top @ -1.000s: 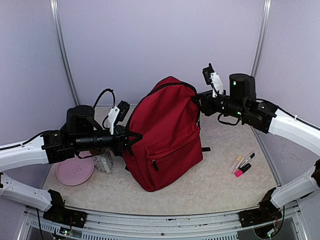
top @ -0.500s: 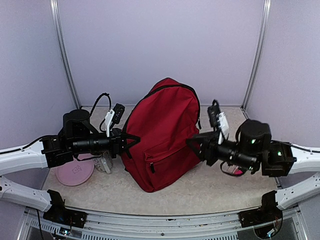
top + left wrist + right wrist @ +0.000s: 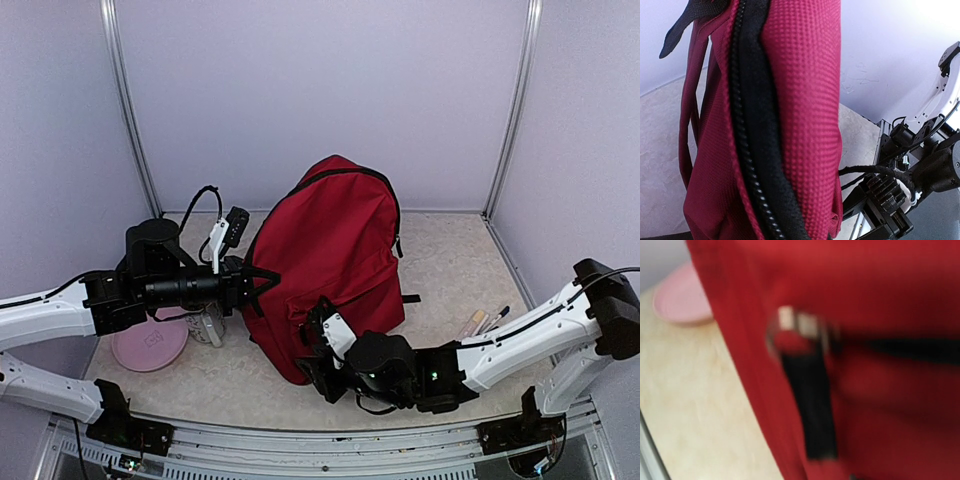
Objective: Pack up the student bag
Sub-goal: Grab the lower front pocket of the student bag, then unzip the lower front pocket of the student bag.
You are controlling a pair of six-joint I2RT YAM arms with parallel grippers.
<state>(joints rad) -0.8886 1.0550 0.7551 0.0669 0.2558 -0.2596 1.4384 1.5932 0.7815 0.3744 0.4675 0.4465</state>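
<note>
The student bag, a large dark red backpack, stands upright mid-table. My left gripper is at the bag's left side with its fingers nearly closed, pinching the fabric. The left wrist view shows red fabric and the black main zipper close up, no fingers. My right gripper is low at the bag's front bottom corner. Its wrist view is blurred and shows the front pocket's metal zipper slider with a black pull tab. Its fingers do not show.
A pink plate lies at the left, also in the right wrist view. A patterned cup stands beside it. Several markers and highlighters lie to the right of the bag. Side walls stand close.
My right arm has swung from the bag's upper right, down past its right side, to low in front of it. The left arm has hardly moved.
</note>
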